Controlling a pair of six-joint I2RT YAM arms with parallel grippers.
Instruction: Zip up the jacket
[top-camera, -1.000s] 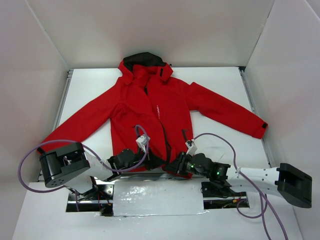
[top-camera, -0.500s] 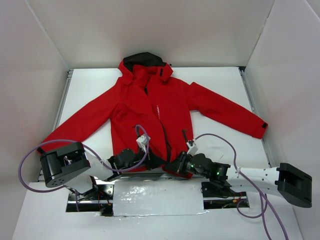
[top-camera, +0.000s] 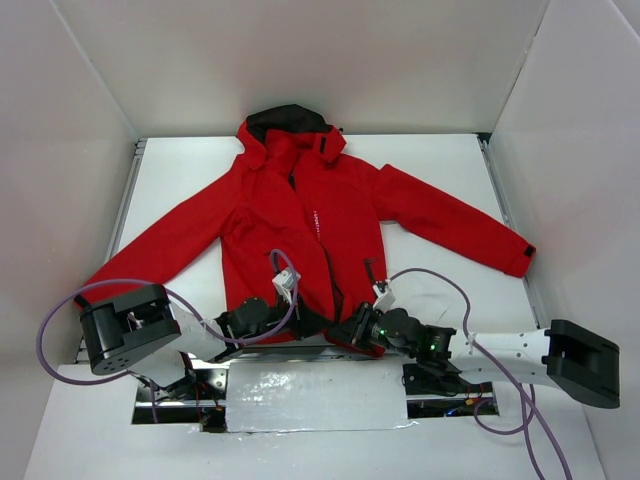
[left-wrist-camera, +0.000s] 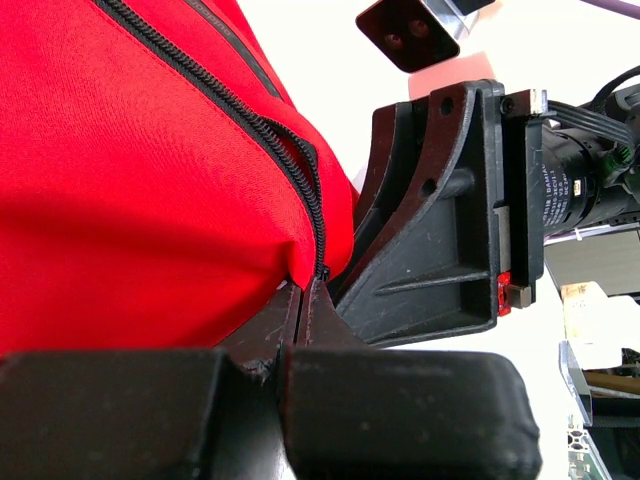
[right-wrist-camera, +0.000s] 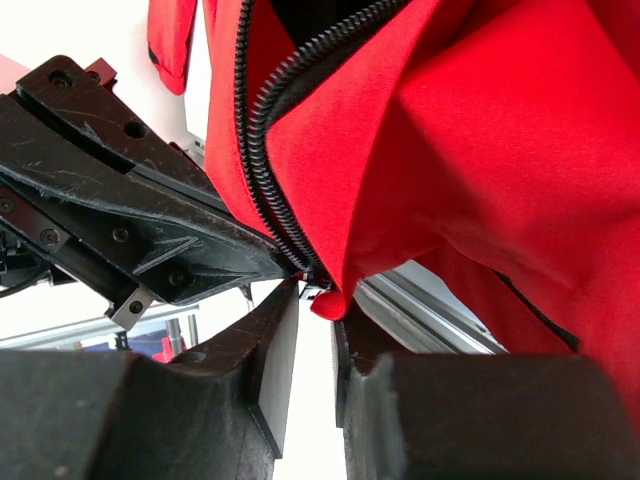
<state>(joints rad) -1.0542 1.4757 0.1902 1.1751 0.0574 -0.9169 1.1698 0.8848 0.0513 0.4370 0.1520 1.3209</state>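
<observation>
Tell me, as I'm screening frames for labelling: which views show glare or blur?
Top external: even light, sharp, mild glare on the silver sheet. Left wrist: zipper teeth crisp, near left tool slightly soft. Right wrist: jacket sharp, white background blown out.

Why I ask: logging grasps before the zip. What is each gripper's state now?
Left gripper: closed on the jacket at its bottom hem.
Right gripper: closed, pinching a bottom hem corner of the jacket.
</observation>
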